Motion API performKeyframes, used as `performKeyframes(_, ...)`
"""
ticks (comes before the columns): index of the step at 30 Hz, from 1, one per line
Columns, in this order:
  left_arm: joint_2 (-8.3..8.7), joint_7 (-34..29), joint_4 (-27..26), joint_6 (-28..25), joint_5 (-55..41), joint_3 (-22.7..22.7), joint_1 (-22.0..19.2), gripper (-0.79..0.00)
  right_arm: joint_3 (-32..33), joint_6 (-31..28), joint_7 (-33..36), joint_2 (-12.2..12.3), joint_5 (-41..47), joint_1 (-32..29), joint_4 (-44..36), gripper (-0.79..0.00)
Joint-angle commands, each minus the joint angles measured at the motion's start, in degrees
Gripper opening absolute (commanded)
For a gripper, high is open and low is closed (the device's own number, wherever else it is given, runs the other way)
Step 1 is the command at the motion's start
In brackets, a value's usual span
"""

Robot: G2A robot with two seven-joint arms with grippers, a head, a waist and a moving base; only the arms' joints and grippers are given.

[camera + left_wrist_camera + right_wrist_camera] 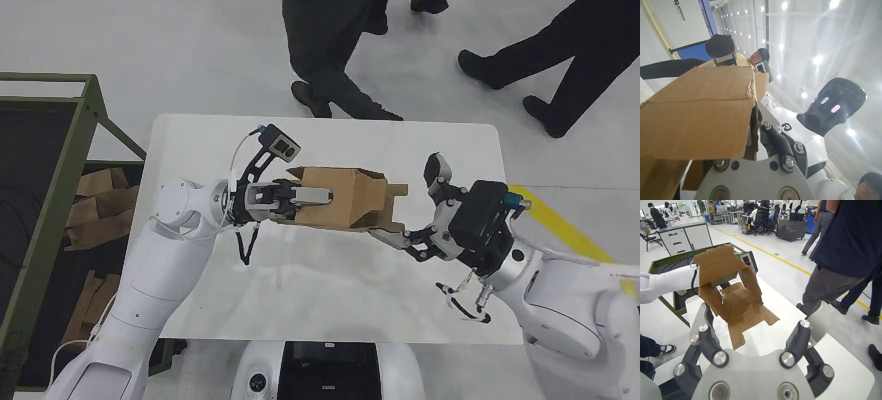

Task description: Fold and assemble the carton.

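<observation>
- We are seeing the left pincer (303, 196) pinching the carton (345, 200); one finger is lying along the carton's top panel and the other is sitting inside, under that panel, so the cardboard is being pressed between them.
- The brown carton is jutting out beyond the left pincer's fingertips, opened into a tube; its open end is facing the right pincer (411, 202); it is sitting between the two pincers, over the white table (300, 300); we are unable to tell whether its lowest flap is touching the tabletop.
- The right pincer is standing spread wide and is gripping nothing; the carton's loose end flaps are reaching into the gap between its fingers (701, 319); that finger is sitting just beside a side flap, and we cannot tell whether the two are touching; the opposite finger is standing well apart from the cardboard.
- From the right wrist, we are looking straight into the tube; the ragged upper flap is sticking up, and the lower flap is spreading out toward the right pincer.
- Behind the left pincer, past the table's edge, a green rack (45, 220) is holding flat cardboard (100, 205).
</observation>
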Motion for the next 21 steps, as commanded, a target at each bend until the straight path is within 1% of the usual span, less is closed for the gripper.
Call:
performKeyframes(1, -0.01, -0.24, 0.13, 0.35, -0.28, 0.10, -0.07, -0.785, -0.19, 0.26, 0.04, 0.04, -1.34, 0.34, 0.00, 0.000)
performKeyframes(7, -0.04, -0.88, 0.27, 0.83, -0.28, 0.51, -0.39, -0.785, -1.45, 1.30, 0.32, 0.11, -3.17, 1.07, 0.00, 0.000)
performKeyframes(10, -0.06, -1.17, 0.29, 1.12, -0.26, 0.79, -0.54, -0.785, -1.83, 1.82, 0.30, 0.14, -3.93, 1.40, 0.00, -0.018)
performKeyframes(15, -0.09, -1.38, 0.39, 1.35, 0.06, 1.19, -0.75, -0.785, -2.72, 2.80, 0.30, 0.17, -5.62, 1.88, 0.00, 0.000)
performKeyframes(21, -0.13, -1.07, 0.41, 1.05, 0.18, 1.29, -0.90, -0.785, -4.06, 2.43, 0.91, 0.25, -6.28, 2.56, 0.00, 0.000)
